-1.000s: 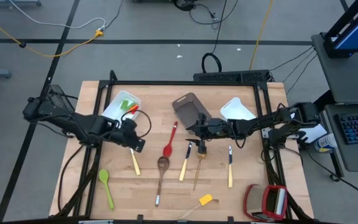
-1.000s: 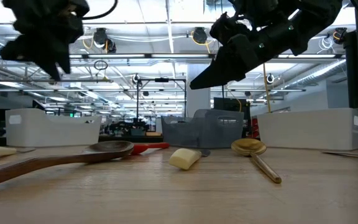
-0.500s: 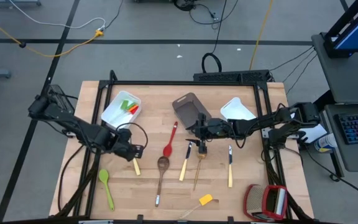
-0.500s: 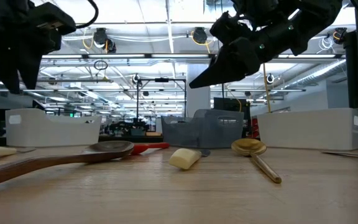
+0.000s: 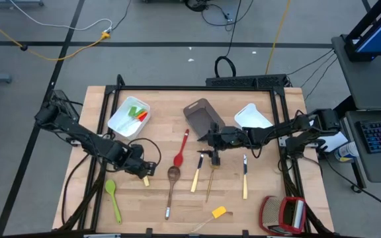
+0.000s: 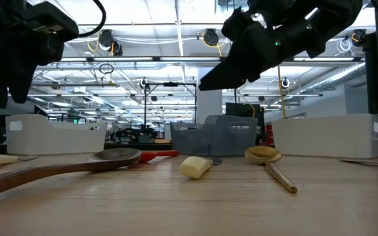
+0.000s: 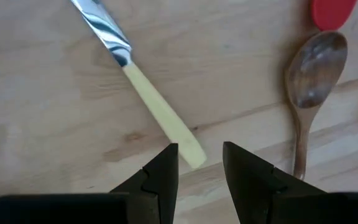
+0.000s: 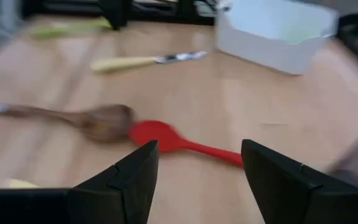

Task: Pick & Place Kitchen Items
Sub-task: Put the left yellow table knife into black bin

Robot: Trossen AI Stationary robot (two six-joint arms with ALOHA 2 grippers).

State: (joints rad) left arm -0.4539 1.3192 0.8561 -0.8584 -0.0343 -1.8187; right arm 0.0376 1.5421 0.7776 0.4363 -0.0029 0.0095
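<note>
The left gripper (image 7: 199, 163) is held with fingers released above a pale-handled knife (image 7: 160, 115) lying at lower left of the tabletop (image 5: 263, 198). The right gripper (image 8: 197, 168), fingers spread and empty, is seen mid-frame to the right of the red spoon (image 8: 166, 138).

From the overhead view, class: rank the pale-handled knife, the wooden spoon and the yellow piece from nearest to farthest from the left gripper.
1. Pale-handled knife, directly under the left gripper.
2. Wooden spoon, just toward the table's middle.
3. Yellow piece, far off by the front edge.
</note>
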